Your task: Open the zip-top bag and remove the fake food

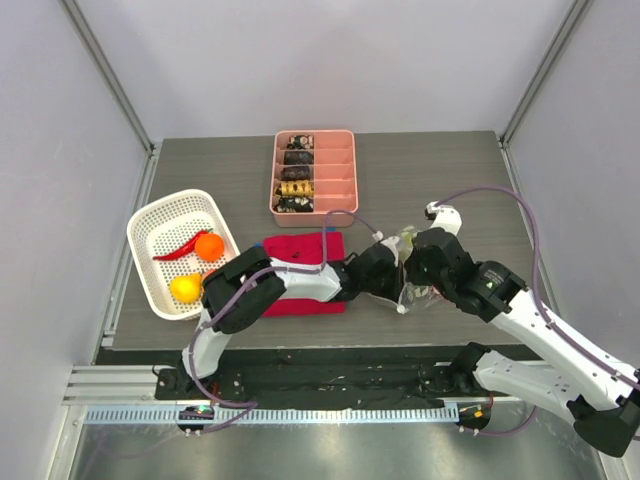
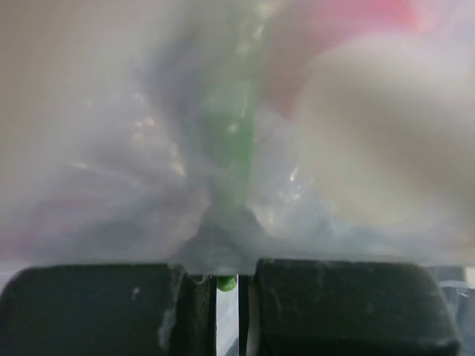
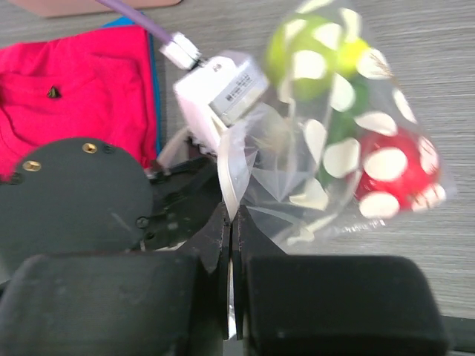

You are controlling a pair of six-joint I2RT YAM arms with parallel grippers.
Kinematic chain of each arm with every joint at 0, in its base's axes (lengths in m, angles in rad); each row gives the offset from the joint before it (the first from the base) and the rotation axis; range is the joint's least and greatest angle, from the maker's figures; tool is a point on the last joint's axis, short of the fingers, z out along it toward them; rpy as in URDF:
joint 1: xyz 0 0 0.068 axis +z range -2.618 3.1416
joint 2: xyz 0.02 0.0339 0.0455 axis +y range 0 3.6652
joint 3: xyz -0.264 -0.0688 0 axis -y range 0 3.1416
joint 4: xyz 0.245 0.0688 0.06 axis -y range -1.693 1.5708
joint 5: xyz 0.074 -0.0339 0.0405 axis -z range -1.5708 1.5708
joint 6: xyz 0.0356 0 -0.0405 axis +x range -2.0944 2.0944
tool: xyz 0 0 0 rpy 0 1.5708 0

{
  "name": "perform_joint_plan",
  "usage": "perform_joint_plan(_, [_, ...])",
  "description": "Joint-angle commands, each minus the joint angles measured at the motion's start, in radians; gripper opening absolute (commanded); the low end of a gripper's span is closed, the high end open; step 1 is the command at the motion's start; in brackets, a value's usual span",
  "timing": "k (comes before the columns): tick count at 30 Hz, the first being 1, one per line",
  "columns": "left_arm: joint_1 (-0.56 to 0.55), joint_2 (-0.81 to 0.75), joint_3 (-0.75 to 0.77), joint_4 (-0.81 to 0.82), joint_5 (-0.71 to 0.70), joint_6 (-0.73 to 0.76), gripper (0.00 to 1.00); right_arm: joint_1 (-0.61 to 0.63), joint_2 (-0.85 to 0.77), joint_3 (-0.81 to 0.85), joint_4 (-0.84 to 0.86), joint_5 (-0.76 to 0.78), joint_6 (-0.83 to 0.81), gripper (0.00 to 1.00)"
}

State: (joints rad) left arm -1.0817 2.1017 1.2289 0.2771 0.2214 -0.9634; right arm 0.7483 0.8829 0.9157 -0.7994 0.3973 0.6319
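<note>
Furthest to the left hand's left stands the basket (image 1: 143, 222), holding a chili (image 1: 180, 250), an orange (image 1: 208, 246) and a yellow fruit (image 1: 185, 288), so part of the food seems to be out. A red cloth (image 1: 300, 252) lies under the left forearm. The left hand (image 2: 228, 277) is clenched on the bag (image 3: 338, 141), with clear film puckered into the slit between its pads (image 2: 104, 311). A green piece (image 2: 230, 133) sits inside just beyond the fingertips, with a white dot printed on the bag to its right. The bag is held between the two hands, its filled part on the counter (image 1: 440, 180) as far as the right wrist view shows. The right hand (image 3: 231, 252) is likewise clenched, grasping the bag's white edge strip (image 3: 228, 178), which runs straight up out of its grip. From that hand the bag's bulk lies ahead and to the right: a green fruit (image 3: 289, 55) furthest off, and a red apple (image 3: 393, 167) lower and further right. In the top view the bag's long axis seems to run across the line joining the hands. Both hands touch it, so neither is nearer, and the next pull probably has to part the two walls sideways. The slider cannot be made out. No brand or writing is readable, and the label on the white box (image 3: 223, 89) above the left hand is too blurred.
</note>
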Motion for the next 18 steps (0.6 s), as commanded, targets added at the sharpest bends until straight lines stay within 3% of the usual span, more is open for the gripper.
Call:
perform_joint_plan(1, [-0.036,-0.112,0.142,-0.411,-0.279,0.233,0.00,-0.004,-0.030,0.015,-0.003,0.118,-0.015,0.01])
perform_joint_plan(6, [-0.090,-0.150,0.233,-0.572,-0.448,0.259,0.00,-0.006,-0.022,0.002,0.012,0.181,-0.029,0.01])
perform_joint_plan(12, [-0.089,-0.229,0.216,-0.521,-0.324,0.195,0.00,-0.006,-0.021,-0.029,0.035,0.213,-0.046,0.01])
perform_joint_plan(18, [-0.087,-0.327,0.152,-0.532,-0.315,0.219,0.00,-0.012,-0.025,0.006,-0.003,0.308,-0.054,0.01])
